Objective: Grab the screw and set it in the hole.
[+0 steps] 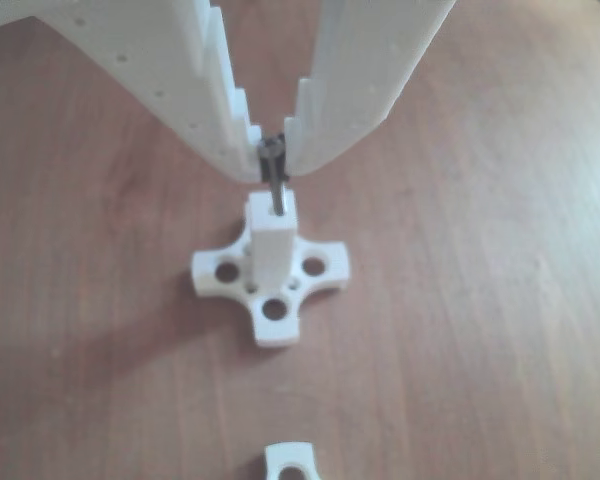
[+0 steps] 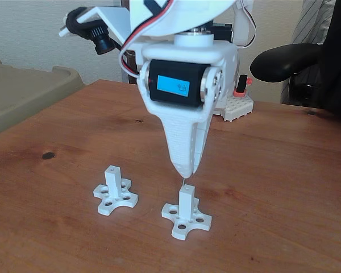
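Reddish-brown wooden tabletop (image 2: pixel 284 187) carries two white plastic posts with cross-shaped bases. Above the nearer post (image 2: pixel 186 200) in the fixed view, the white arm points straight down, its two-finger gripper (image 1: pixel 271 160) clamped on the thin dark-grey metal screw (image 1: pixel 276 190). That screw stands upright, head up between the fingertips, tip at the tiny hole (image 1: pixel 278 211) in the post's square top.

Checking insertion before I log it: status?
Gripper shut on screw, directly above post. Screw upright, tip at the hole in the post top; seating depth unclear. Second post stands apart, nothing in the way.
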`<state>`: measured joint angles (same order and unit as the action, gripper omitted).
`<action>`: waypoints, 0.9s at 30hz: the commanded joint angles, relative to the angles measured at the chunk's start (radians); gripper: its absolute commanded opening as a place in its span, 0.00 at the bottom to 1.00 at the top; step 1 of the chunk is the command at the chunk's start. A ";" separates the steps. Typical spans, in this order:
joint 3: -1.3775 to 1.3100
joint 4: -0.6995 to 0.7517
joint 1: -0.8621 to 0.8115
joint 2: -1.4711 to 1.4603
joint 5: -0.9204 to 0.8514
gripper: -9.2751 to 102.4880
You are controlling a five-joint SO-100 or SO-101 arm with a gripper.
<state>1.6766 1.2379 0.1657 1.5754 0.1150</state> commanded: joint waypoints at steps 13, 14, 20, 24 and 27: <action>-0.084 -0.012 0.020 0.012 0.017 0.04; -0.086 -0.012 0.020 0.009 0.017 0.04; -0.087 -0.015 0.021 -0.002 0.018 0.04; -0.089 -0.015 0.021 -0.003 0.018 0.04; -0.091 -0.015 0.021 -0.003 0.018 0.04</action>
<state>1.6674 1.2379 0.1749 1.5478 0.1273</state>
